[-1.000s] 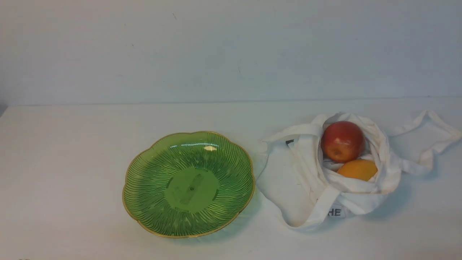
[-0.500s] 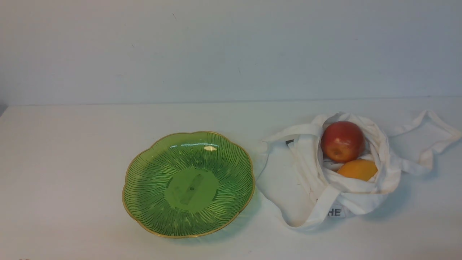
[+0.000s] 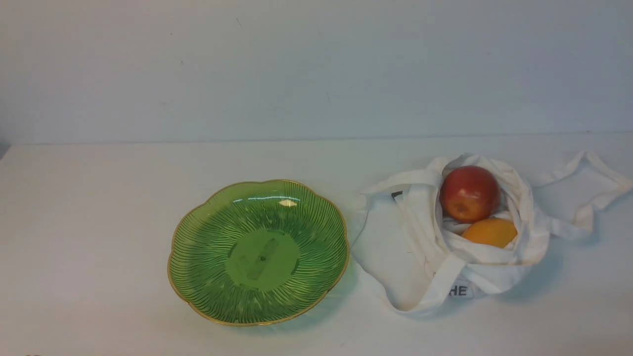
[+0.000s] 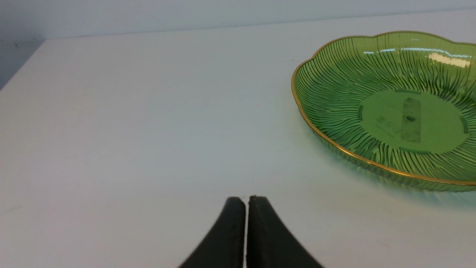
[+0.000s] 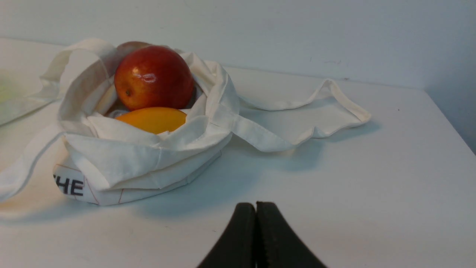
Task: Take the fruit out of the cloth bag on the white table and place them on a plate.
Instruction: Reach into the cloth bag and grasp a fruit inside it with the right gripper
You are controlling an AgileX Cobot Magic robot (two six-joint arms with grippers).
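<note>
A red apple (image 3: 469, 193) and an orange-yellow citrus (image 3: 490, 232) lie in the open mouth of the white cloth bag (image 3: 420, 247), on the right of the white table (image 3: 99, 222). Left of the bag stands the green plate (image 3: 212, 296), with nothing on it. Neither arm shows in the front view. In the left wrist view my left gripper (image 4: 247, 198) is shut and holds nothing, short of the plate (image 4: 334, 74). My right gripper (image 5: 256, 204) is shut and holds nothing, some way from the bag (image 5: 148, 163), the apple (image 5: 154, 77) and the citrus (image 5: 152, 120).
A pale wall (image 3: 316, 69) rises behind the table. One bag strap (image 3: 593, 183) loops out toward the right edge, another (image 3: 395, 190) lies toward the plate. The table's left edge (image 4: 22, 70) and right edge (image 5: 450, 123) show in the wrist views.
</note>
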